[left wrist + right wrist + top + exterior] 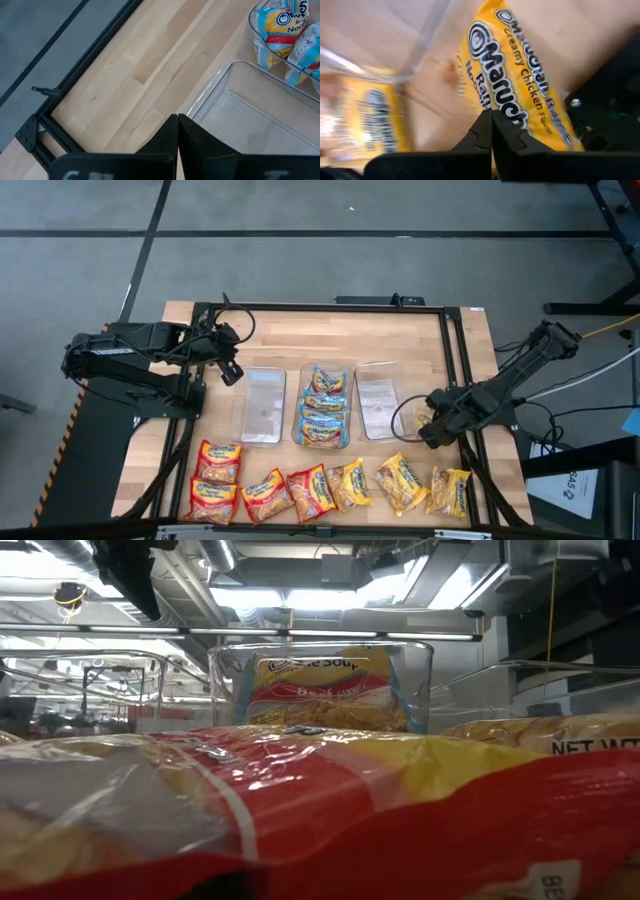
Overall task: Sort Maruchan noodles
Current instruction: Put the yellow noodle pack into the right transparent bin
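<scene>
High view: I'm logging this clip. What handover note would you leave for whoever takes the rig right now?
Left gripper: shut, empty, above the table by the left tub.
Right gripper: apparently shut on a yellow packet, beside the right tub.
Done: blue packets lie in the middle tub.
Left: four red packets and three front yellow packets lie in the front row. The left tub is empty; the right tub's contents are unclear.

left pincer [232,370]: fingers pressed together, arm folded at left | right pincer [432,430]: fingers together, arm angled in
</scene>
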